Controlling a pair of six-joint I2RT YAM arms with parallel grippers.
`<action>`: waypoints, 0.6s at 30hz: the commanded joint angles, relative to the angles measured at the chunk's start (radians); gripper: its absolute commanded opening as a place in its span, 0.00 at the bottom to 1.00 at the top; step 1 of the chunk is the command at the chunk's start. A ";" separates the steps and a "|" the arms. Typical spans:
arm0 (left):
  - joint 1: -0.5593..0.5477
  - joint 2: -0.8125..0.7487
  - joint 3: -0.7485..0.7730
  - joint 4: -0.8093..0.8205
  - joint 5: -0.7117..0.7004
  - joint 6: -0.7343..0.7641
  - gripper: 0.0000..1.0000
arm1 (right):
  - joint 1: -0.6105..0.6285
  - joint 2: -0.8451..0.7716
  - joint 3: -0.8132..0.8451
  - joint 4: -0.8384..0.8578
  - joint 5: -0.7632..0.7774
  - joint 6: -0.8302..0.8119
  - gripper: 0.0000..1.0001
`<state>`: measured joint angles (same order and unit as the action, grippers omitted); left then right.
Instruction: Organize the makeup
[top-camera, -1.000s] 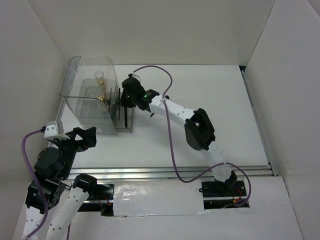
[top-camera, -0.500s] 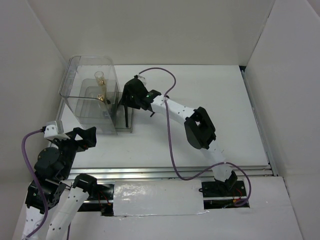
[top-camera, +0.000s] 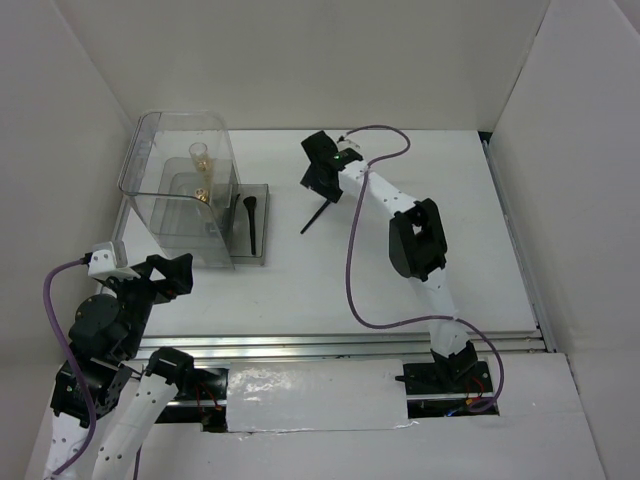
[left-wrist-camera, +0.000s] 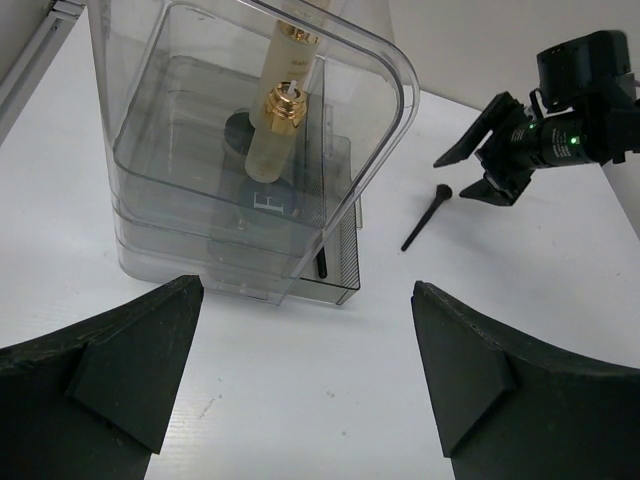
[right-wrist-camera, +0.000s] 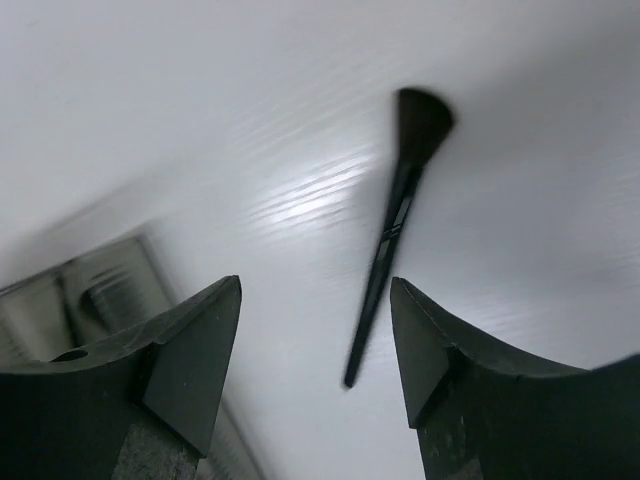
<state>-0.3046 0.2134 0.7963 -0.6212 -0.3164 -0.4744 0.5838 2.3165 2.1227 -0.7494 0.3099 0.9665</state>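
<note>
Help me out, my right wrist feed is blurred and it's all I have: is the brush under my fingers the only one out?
Observer: No, a second brush lies in the shallow tray beside the clear box.
Operator: Is the left gripper holding anything?
Observer: No, the left gripper is open and empty, on the near side of the box.
Operator: Any bottles loose?
Observer: None that I see; a tall pale-yellow bottle is inside the box.

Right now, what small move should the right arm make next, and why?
Probably lower the right tool over the loose brush and close on its handle: the tool is open above it, and the brush lies on the table, outside the tray.
</note>
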 joint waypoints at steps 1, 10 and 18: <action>-0.005 0.003 0.004 0.038 0.007 0.005 0.99 | 0.008 0.055 0.006 -0.093 0.034 -0.012 0.69; -0.005 -0.006 0.004 0.037 0.008 0.005 0.99 | -0.007 0.172 0.102 -0.128 -0.006 -0.084 0.57; -0.005 -0.020 0.004 0.035 0.005 0.002 0.99 | -0.016 0.124 0.002 -0.080 -0.078 -0.133 0.00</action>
<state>-0.3046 0.2111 0.7963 -0.6209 -0.3164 -0.4744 0.5732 2.4554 2.1654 -0.8169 0.2565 0.8665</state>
